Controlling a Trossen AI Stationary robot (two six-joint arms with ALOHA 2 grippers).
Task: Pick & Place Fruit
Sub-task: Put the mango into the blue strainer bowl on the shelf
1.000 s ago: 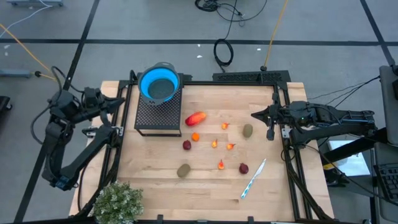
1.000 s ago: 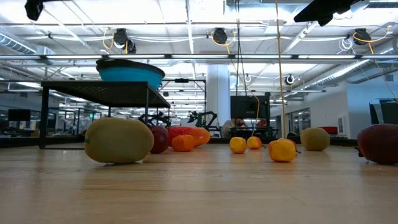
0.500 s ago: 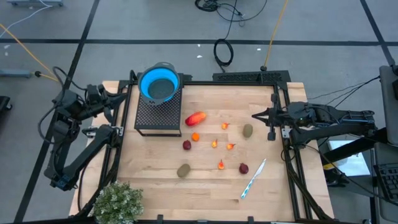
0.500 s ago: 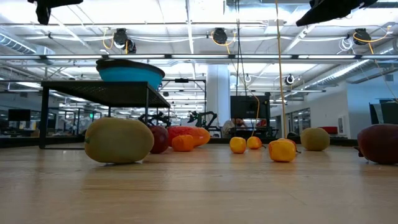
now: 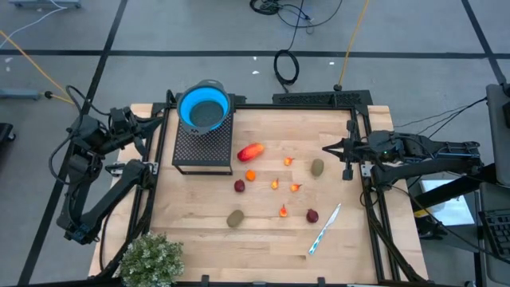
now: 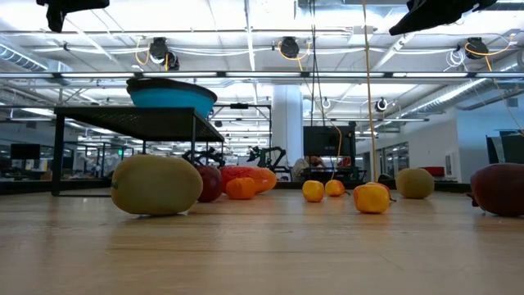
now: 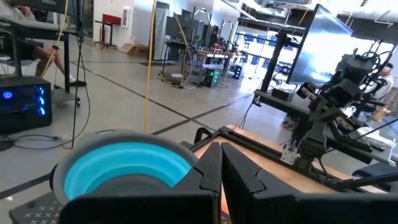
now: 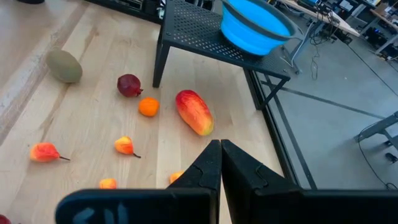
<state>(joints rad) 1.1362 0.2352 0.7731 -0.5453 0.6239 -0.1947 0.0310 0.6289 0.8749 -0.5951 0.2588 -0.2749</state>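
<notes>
The light wooden bench (image 5: 263, 231) carries the loose fruit in its middle area: an elongated red-orange fruit (image 5: 250, 151) lies just beside the black perforated metal stand (image 5: 202, 146), which supports a blue collapsible bowl (image 5: 204, 108) at the far left corner. One brown-green oval fruit (image 5: 317, 167) lies toward the right side and a second brown-green oval (image 5: 235, 218) lies nearer the front. One dark red ball (image 5: 239, 186) rests near a small round orange piece (image 5: 250, 175); another dark red ball (image 5: 312, 216) lies near the thin white-and-blue knife (image 5: 325, 228). Tiny orange bits (image 5: 283, 210) are scattered between them. The left gripper (image 5: 156, 123) is positioned beside the bowl, off the bench's left edge, fingers (image 7: 210, 168) closed together and empty. The right gripper (image 5: 328, 147) sits raised at the bench's right edge, fingers (image 8: 212, 165) likewise pressed together, holding nothing. A bushy green plant (image 5: 151, 259) stands at the front left corner.
</notes>
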